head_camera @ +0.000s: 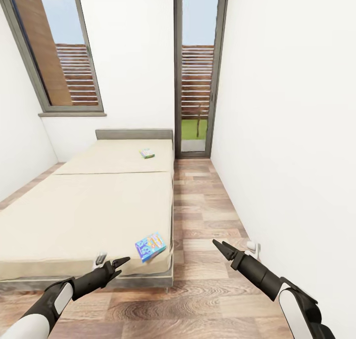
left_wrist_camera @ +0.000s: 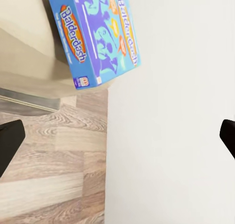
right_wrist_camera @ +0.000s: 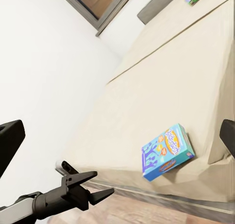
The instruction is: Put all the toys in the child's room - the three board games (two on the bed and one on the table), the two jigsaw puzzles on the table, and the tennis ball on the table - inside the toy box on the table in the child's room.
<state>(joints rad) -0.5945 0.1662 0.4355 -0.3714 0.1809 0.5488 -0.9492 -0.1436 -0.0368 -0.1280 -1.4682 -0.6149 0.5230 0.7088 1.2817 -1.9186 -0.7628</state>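
Head view: both arms reach toward the bed [head_camera: 89,205].
Blue board game [head_camera: 150,246] near corner; left gripper [head_camera: 120,263] and right gripper [head_camera: 220,246] spread, empty.

Home bedroom, child's: low bed [head_camera: 89,205] with beige mattress lying against white walls, wood-plank floor [head_camera: 207,215] running to tall dark-framed windows [head_camera: 198,67], board games [head_camera: 150,246] sitting on the mattress.

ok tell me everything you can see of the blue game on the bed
The blue game is a thin flat rectangular box, bright blue with cartoon art and an orange Balderdash logo. It looks like printed cardboard, closed. It lies flat on the beige bed at the near right corner, turned askew. Only the mattress touches it; both grippers are apart from it.
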